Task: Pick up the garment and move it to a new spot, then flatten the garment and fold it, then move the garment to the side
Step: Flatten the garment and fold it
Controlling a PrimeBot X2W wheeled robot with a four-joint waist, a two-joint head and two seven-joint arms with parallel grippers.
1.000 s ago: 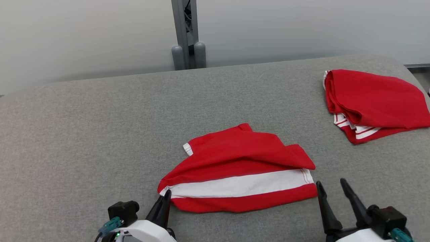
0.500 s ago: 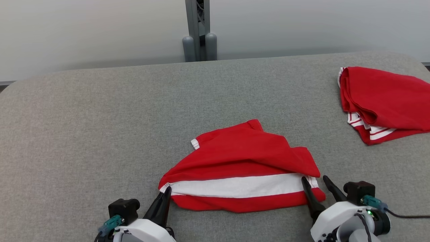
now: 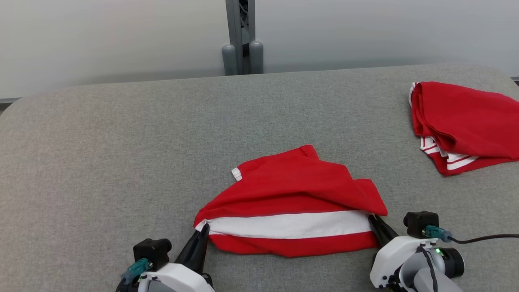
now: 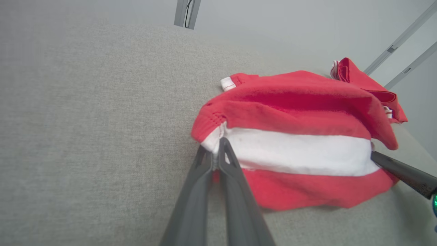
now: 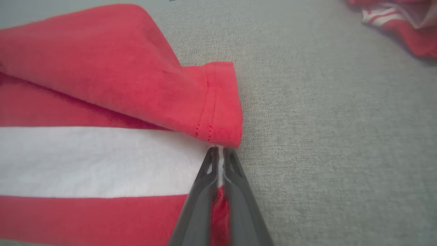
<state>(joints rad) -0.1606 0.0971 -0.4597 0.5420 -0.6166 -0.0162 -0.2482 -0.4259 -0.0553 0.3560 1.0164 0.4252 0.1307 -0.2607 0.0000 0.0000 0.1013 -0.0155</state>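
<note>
1. The garment, red with a broad white stripe, lies rumpled on the grey table. It is on my side of the grey post that stands at the table's far edge, and a little to the right of it.
2. My left gripper is also on my side of the post, slightly to its left, at the garment's left end. Its jaws are pressed together on the corner where the stripe meets the red edge. In the left wrist view a sliver of white cloth shows between the tips.
3. My right gripper sits well to the right of the post, at the garment's right end. Its jaws are clamped on the cloth's edge. In the right wrist view a thin line of white and then red fabric runs down between my two fingers.
4. The stripe stretches fairly straight from one pinch to the other.
5. A red flap with a stitched hem folds over the stripe on the post side of my right fingertips, just beside them.
6. A second garment, red with thin white stripes, lies bunched far to the right of the post, well apart from the one I hold.
</note>
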